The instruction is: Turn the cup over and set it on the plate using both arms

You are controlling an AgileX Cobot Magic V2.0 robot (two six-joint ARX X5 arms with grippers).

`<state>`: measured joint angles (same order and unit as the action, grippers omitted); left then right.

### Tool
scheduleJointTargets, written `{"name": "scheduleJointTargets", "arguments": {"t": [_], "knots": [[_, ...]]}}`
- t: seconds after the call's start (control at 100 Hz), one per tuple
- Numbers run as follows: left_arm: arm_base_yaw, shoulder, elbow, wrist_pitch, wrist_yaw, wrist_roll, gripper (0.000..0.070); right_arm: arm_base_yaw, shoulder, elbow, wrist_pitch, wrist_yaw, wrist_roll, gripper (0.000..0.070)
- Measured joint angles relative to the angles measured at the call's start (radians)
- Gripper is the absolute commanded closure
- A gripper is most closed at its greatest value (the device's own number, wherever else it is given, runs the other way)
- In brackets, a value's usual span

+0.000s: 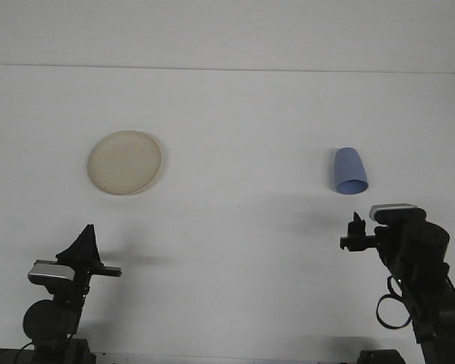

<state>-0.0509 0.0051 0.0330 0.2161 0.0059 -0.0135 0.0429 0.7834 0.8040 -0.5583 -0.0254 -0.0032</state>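
The left gripper [91,246] sits low at the table's near edge, well apart from the cream plate [126,162]; whether its claw is wide or narrow cannot be told from here. The plate lies bare on the white table [243,114], ready to receive the cup. Far to the right, the blue cup [349,171] rests on its side. The right gripper [355,233] hovers near it on the near side, likely lining up a grasp; its claw state also cannot be told.

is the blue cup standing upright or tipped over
Not upright: the blue plastic cup has its narrow closed end toward the far side and its wider rim nearer the camera. It lies on its side.
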Motion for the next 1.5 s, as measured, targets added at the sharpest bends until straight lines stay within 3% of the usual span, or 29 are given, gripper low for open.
{"name": "scheduleJointTargets", "arguments": {"t": [0.39,0.72,1.0,1.28,1.37,1.5], "knots": [[0.0,0.0,0.0,0.0,0.0,0.0,0.069,-0.087,0.17,-0.122,0.358,-0.005,0.0,0.0214],[0.0,0.0,0.0,0.0,0.0,0.0,0.069,-0.213,0.314,-0.258,0.637,-0.128,-0.001,0.0215],[0.0,0.0,0.0,0.0,0.0,0.0,0.069,-0.22,0.478,-0.263,0.846,-0.178,-0.027,0.022],[0.0,0.0,0.0,0.0,0.0,0.0,0.069,-0.225,0.642,-0.263,1.032,-0.183,-0.039,0.0222],[0.0,0.0,0.0,0.0,0.0,0.0,0.069,-0.227,0.684,-0.263,1.098,-0.183,-0.042,0.0262],[0.0,0.0,0.0,0.0,0.0,0.0,0.069,-0.233,0.757,-0.257,1.171,-0.185,-0.042,0.0266]]}}
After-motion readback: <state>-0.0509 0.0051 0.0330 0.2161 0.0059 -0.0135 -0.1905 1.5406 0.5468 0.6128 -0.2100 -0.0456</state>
